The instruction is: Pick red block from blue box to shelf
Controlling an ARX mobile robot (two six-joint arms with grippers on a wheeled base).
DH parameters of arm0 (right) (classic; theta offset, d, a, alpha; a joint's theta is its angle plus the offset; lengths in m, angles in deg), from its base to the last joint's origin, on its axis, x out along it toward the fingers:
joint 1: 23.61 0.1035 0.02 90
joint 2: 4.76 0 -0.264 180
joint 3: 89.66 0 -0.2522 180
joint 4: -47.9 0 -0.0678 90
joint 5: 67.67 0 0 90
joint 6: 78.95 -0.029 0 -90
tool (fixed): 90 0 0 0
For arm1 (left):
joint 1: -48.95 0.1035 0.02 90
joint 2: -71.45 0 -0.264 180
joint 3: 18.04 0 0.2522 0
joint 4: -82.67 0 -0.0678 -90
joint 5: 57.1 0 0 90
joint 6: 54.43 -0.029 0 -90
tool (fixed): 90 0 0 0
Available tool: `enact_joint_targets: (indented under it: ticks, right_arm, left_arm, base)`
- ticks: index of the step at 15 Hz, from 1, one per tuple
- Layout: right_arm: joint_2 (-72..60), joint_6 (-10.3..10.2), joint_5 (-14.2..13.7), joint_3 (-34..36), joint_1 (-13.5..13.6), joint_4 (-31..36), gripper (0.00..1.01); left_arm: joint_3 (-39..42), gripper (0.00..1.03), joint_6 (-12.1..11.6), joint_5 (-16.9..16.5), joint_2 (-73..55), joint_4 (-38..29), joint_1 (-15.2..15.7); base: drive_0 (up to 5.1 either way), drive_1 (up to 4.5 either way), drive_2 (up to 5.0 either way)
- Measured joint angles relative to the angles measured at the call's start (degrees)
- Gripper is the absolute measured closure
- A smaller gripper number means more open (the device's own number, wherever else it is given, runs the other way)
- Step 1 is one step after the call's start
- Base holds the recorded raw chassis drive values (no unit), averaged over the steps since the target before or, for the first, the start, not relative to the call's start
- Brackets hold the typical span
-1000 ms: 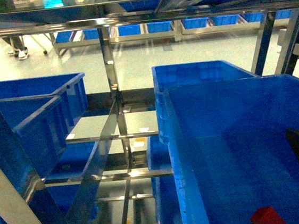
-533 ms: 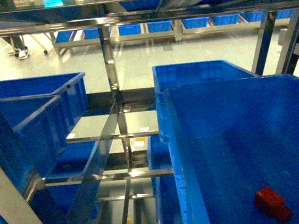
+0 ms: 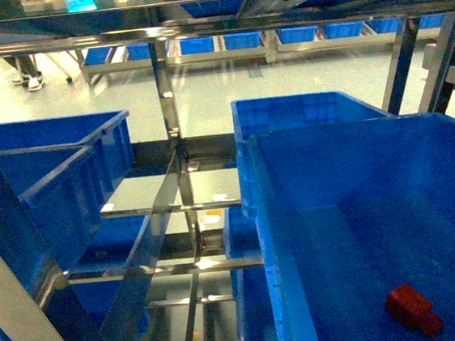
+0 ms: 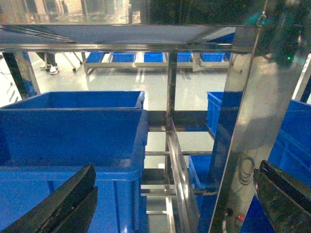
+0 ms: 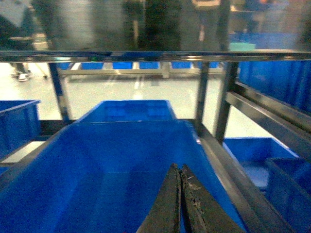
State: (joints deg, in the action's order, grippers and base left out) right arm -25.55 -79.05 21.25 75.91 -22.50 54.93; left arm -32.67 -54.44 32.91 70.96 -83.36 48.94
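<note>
Stainless steel comes first: the tall shiny multi-tier steel shelf (image 3: 172, 119) fills the head view, and its uprights and rails stand close around both of your arms. On its right side sits the big royal-blue plastic crate (image 3: 353, 206). The pale turquoise blue box shows at the top of the right wrist view.

Your left pincer (image 4: 177, 167) is spread wide and holds nothing, with a bright steel upright just beside its right finger. If you swing that arm sideways, I judge the finger would strike the post. Your right pincer (image 5: 178, 170) is closed on nothing, its fingers pressed together above the crate's floor. If you pull it back low, it could catch the crate's near rim and jolt the whole crate on its rails.

The small glossy red plastic block (image 3: 413, 310) lies on the crate floor near the front right corner, seemingly tipped on its side and apart from the walls. It rests in the crate on the shelf, not on a bare tier, so check that this counts as placed.

A second ago the right pincer showed at the right edge of the head view, with the block right by it at the bottom edge. Half a second ago the pincer was already gone from that view, and the block has not moved since
</note>
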Motion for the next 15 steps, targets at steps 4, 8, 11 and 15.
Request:
enact_joint_targets:
  ticks: [4, 8, 11, 15]
  right_arm:
    - [6.01, -0.02, 0.96, 0.00, -1.11, -5.92, 0.99]
    - [10.01, -0.02, 0.96, 0.00, -1.11, -9.86, 0.99]
    - [20.39, -0.02, 1.09, -0.04, -1.11, -20.74, 0.99]
    - [20.52, -0.02, 1.11, -0.04, -1.11, -21.07, 0.99]
  left_arm:
    - [0.00, 0.05, 0.00, 0.04, 0.00, -0.02, 0.00]
    - [0.00, 0.05, 0.00, 0.02, 0.00, 0.00, 0.00]
    - [0.00, 0.05, 0.00, 0.02, 0.00, 0.02, 0.00]
    - [0.00, 0.05, 0.00, 0.04, 0.00, -0.02, 0.00]
  base:
    - [0.0, 0.00, 0.0]
    - [0.0, 0.00, 0.0]
    - [0.0, 0.00, 0.0]
    - [0.0, 0.00, 0.0]
